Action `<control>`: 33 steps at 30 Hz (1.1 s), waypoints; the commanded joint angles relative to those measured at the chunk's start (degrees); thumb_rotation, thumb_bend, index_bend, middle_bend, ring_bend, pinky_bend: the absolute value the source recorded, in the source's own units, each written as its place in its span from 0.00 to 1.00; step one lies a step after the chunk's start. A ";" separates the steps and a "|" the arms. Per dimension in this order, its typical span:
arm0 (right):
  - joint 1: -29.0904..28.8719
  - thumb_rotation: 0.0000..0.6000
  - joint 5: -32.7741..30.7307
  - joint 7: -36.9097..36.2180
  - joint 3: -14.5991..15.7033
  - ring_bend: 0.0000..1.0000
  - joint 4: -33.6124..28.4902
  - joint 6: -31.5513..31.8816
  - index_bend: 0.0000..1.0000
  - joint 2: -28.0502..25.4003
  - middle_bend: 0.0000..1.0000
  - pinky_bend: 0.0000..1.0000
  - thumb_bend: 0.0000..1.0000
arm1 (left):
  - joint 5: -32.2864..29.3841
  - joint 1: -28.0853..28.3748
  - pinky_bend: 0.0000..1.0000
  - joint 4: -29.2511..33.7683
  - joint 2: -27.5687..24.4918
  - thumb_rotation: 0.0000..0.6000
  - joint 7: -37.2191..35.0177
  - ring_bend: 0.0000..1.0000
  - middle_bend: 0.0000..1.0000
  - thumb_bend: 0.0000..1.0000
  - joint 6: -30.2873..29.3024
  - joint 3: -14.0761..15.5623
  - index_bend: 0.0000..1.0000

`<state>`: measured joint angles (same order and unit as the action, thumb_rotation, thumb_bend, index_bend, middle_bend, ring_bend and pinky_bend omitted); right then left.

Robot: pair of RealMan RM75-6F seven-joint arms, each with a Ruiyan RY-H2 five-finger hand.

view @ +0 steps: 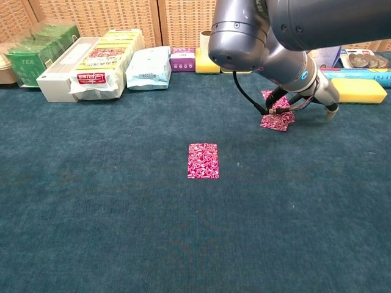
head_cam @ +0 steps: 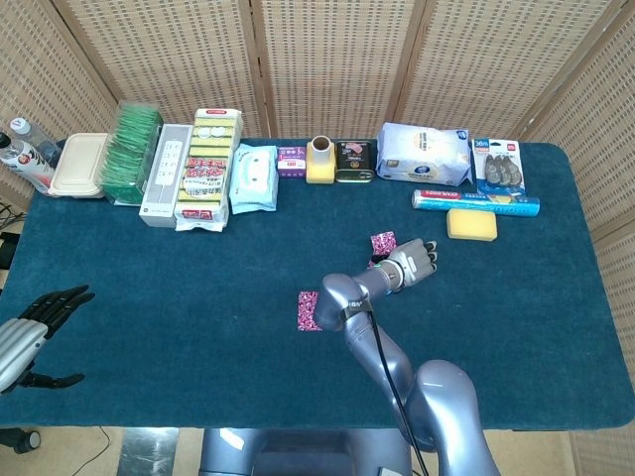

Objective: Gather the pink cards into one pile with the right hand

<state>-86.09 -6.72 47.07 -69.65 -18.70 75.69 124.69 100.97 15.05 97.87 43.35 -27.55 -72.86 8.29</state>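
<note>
One pink card [head_cam: 310, 309] [view: 203, 160] lies flat and alone near the middle of the blue cloth. To its right another pink card [view: 275, 121] lies on the cloth. Just above that one a further pink card [head_cam: 382, 243] [view: 276, 99] lies flat, under the fingertips of my right hand [head_cam: 413, 262]. The chest view shows the right forearm, hand and several fingers [view: 330, 110]. My left hand [head_cam: 32, 331] hovers at the table's near left edge, fingers apart, holding nothing.
Along the far edge stand a green tea box [head_cam: 131, 151], snack packs [head_cam: 206, 169], a wipes pack [head_cam: 252, 178], a small purple box [head_cam: 292, 161], a tin [head_cam: 354, 161], a white bag [head_cam: 425, 153], a foil roll [head_cam: 476, 200] and a yellow sponge [head_cam: 470, 224].
</note>
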 commanded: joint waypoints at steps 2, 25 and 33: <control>0.42 1.00 0.30 -0.02 -0.89 0.00 0.05 -0.01 0.50 0.59 0.00 0.09 0.32 | 0.06 0.06 0.00 0.07 0.02 1.00 0.14 0.00 0.00 0.06 0.02 0.05 0.00; 0.74 1.00 1.91 -1.27 -4.12 0.00 -1.56 -1.04 0.20 0.85 0.00 0.09 0.29 | -0.03 0.12 0.00 -1.05 -0.05 1.00 -1.93 0.00 0.00 0.06 -0.80 0.33 0.00; 0.72 1.00 3.25 -0.93 -3.65 0.00 -3.81 -0.60 0.20 0.09 0.00 0.09 0.29 | -0.03 0.26 0.00 -1.36 0.07 1.00 -2.31 0.00 0.00 0.06 -0.76 0.36 0.00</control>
<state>-85.40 -3.73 45.92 -73.46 -21.91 74.94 125.04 100.94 15.30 96.52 43.40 -29.85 -73.63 8.65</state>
